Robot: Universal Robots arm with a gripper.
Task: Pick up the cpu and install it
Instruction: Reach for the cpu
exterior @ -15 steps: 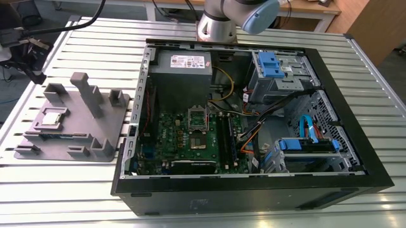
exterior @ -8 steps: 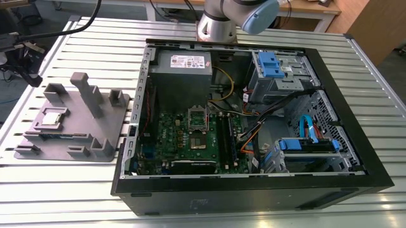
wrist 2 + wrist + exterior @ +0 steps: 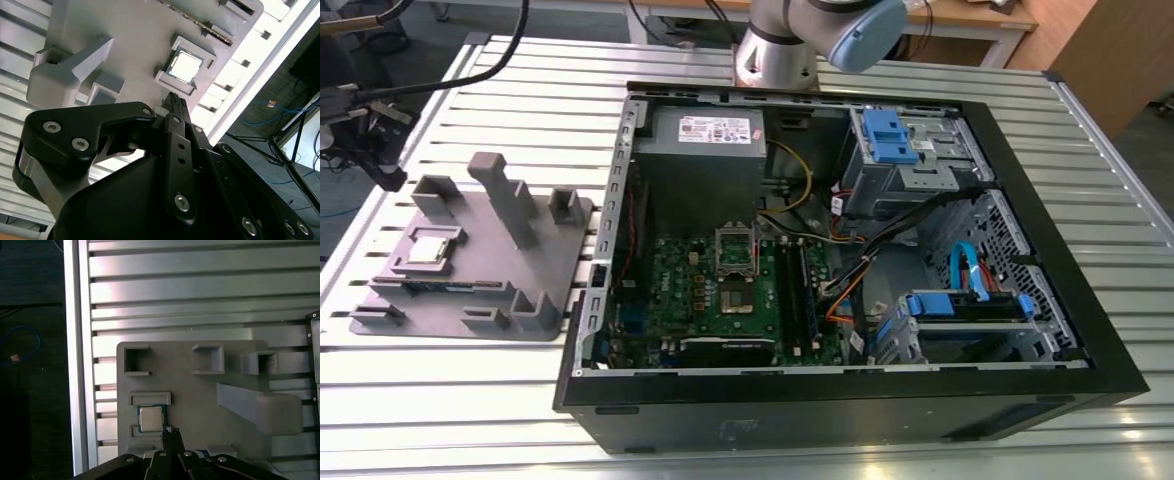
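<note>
The gripper (image 3: 170, 434) hangs over the holder tray (image 3: 195, 390) with its jaws drawn together to a narrow tip and nothing between them; in both wrist views that tip sits just beside the cpu (image 3: 151, 418), off to one side of it rather than over it, and not touching it. The cpu lies flat, silver top up, in its square pocket on the side of the tray nearest the table's (image 3: 720, 445) edge at the exterior view's left. By my judgement the work is at the approach for the pick: the chip is not yet grasped and the socket frame (image 3: 736, 250) on the board inside the computer case (image 3: 854, 415) has nothing in it that I can make out. Taking the chip would call for jaws set wider than its sides, centred squarely over it, and lowered past the low grey lips (image 3: 150, 399) that border the pocket, which leave little room. The tall post (image 3: 504, 200) of the tray rises close by and could catch the wrist. The case wall stands between tray and socket, with loose cables (image 3: 847, 290) lying near the board.
</note>
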